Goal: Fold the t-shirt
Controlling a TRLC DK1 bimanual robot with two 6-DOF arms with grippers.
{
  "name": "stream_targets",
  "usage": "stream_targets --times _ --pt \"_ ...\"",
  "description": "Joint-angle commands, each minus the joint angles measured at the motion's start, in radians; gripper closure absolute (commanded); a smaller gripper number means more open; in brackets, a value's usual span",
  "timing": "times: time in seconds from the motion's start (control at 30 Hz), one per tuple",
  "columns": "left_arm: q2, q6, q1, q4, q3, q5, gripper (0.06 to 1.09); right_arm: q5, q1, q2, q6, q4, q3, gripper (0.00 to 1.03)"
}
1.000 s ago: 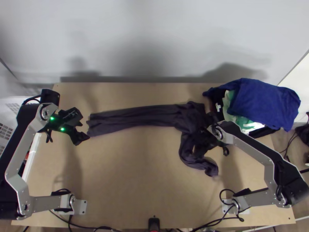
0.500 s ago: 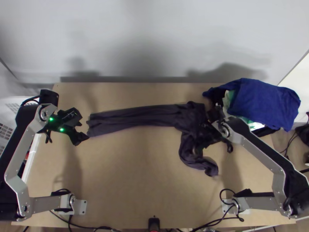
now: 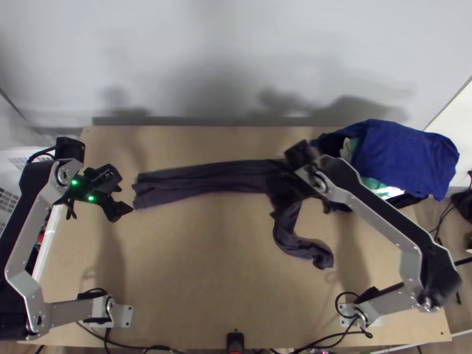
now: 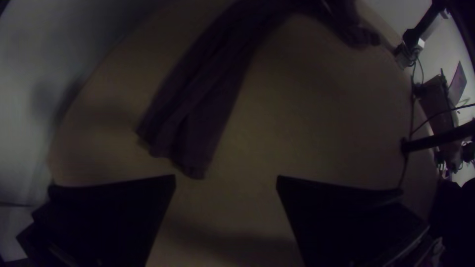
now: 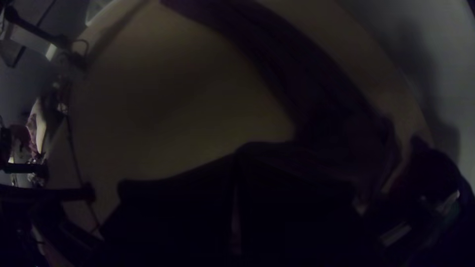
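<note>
T-shirt [image 3: 206, 178] lies on the surface [image 3: 194, 283] as a long, narrow, loosely gathered strip. Long axis runs across between the two arms, right end a bit farther from the near edge. At the right it bunches, then a tail bends back toward the near edge.

Key relation: the strip's left end is just beside the left end effector [image 4: 226, 179], on its inner side, toward mid-surface. Bunched right part sits under and around the right end effector [image 5: 236, 154]. So right arm is nearer the bunch, left arm nearer the flat end.

Left end effector: wide, nothing between the fingers, angled inward and toward the near edge. Right end effector: narrow, thin slit between the fingers; can't tell if any fabric is pinched. Right arm reaches up and inward over the t-shirt, its wrist near the bunch's far side.

Looks like early spreading/straightening, no neat fold so far. Next move probably needs the bunch opened across the long axis. Risk: grabbing several layers at once. Blue cloth [image 3: 407, 156] is close on the right; keep clear of it.
</note>
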Motion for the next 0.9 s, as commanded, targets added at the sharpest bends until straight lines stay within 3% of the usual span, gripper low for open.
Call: stream_targets --times 0.0,0.33,0.57,0.87 --pt "-0.025 -0.013 0.010 -0.007 -0.010 0.001 0.10 -0.026 0.105 0.142 0.005 -0.004 0.204 1.00" --pt "-0.031 -0.050 -0.010 0.006 -0.035 0.003 0.10 -0.036 0.187 0.352 0.018 0.046 0.476 1.00" --pt "-0.048 -0.051 0.003 0.007 -0.052 0.001 0.10 -0.036 0.191 0.513 0.051 0.177 0.606 1.00" --pt "-0.047 -0.050 0.007 0.015 -0.058 0.001 0.10 -0.034 0.189 0.734 0.090 0.205 0.911 1.00"
